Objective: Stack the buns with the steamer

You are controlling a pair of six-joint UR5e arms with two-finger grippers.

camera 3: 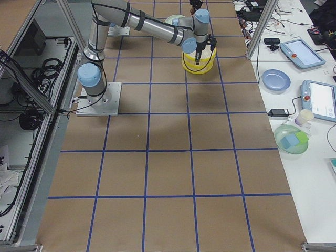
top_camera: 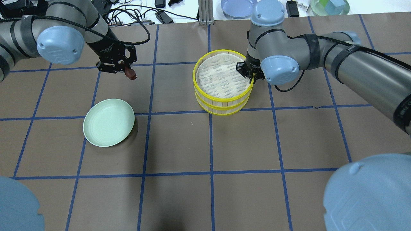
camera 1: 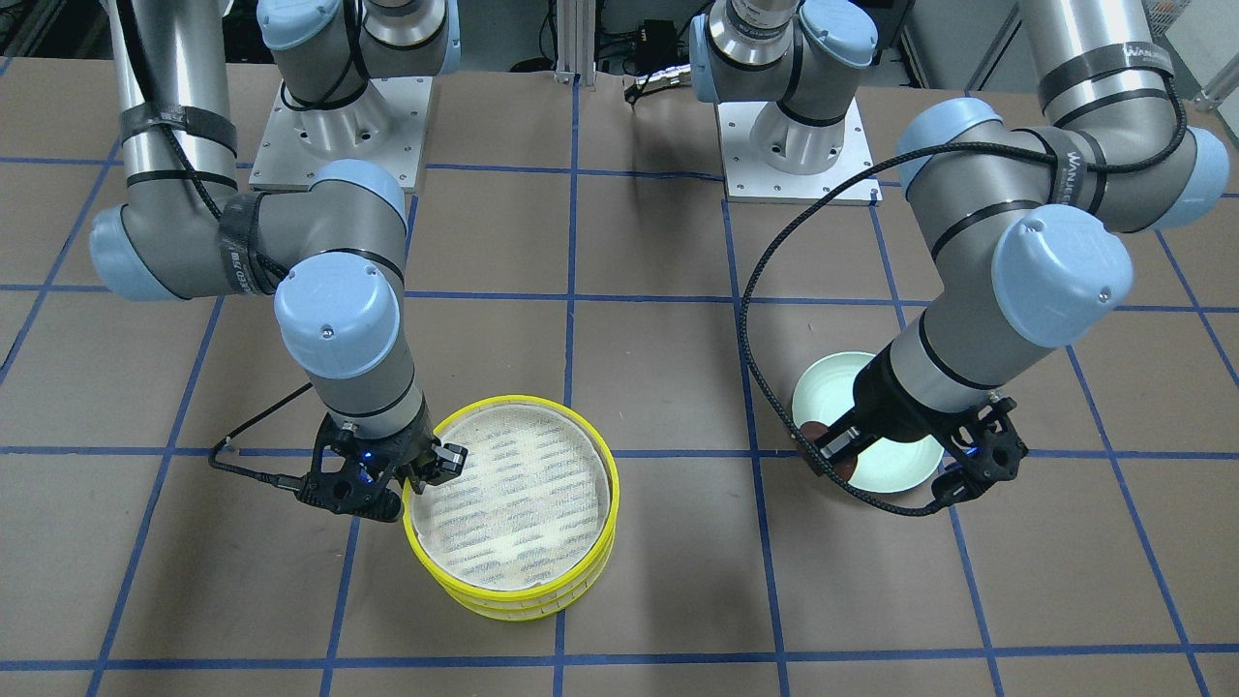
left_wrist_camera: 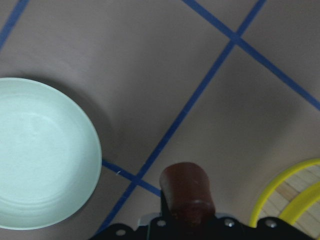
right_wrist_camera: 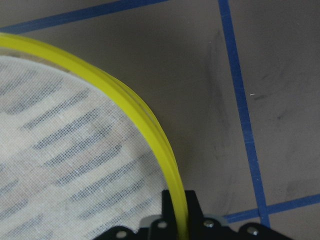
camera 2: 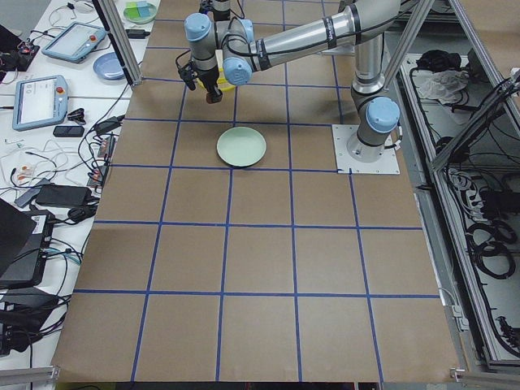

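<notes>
My left gripper (top_camera: 126,69) is shut on the dark reddish-brown bun (top_camera: 130,73) and holds it above the table, beyond the empty pale green plate (top_camera: 108,127). The left wrist view shows the bun (left_wrist_camera: 184,192) between the jaws, the plate (left_wrist_camera: 40,155) at the left and the steamer rim (left_wrist_camera: 287,192) at the right. The yellow steamer (top_camera: 222,96) is two stacked tiers with a white cloth liner (top_camera: 221,77) on top. My right gripper (top_camera: 252,76) is shut on the upper tier's rim (right_wrist_camera: 150,130). The cream-white bun is hidden.
The arms' base plates (camera 1: 339,136) stand at the robot's side of the table. Beyond the far edge lie a blue plate (top_camera: 238,7), a glass bowl (top_camera: 329,5) and cables. Blue tape lines grid the brown tabletop.
</notes>
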